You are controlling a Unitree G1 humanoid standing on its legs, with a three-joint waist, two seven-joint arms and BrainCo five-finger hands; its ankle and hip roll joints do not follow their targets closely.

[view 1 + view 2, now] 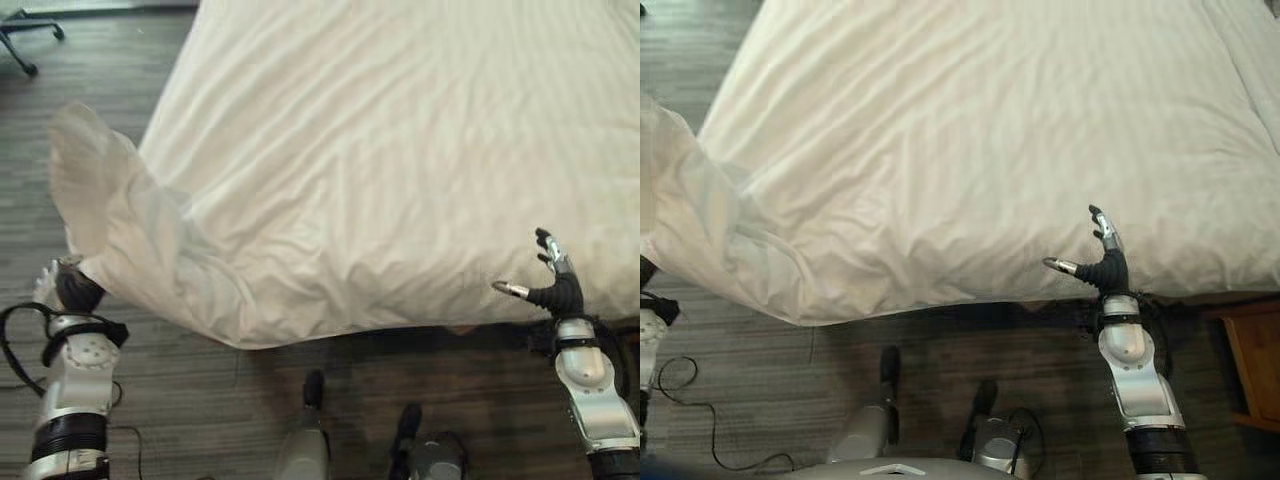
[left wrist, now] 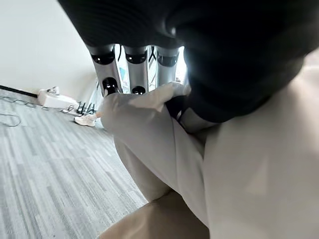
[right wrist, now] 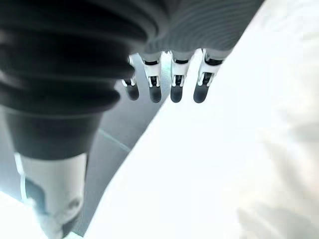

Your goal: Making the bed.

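Fingers of the left hand point(image 1: 72, 285) pinch the white duvet's point(image 1: 380, 150) hanging corner off the bed; the right hand point(image 1: 1105, 262) hovers spread at the near edge. Next: draw that corner out flat.

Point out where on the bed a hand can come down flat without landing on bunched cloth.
Free: the smooth spread of the duvet above the right hand, which is open at the near edge. Crowded: the near left corner, creased and pulled off the bed, with the left hand shut on it.
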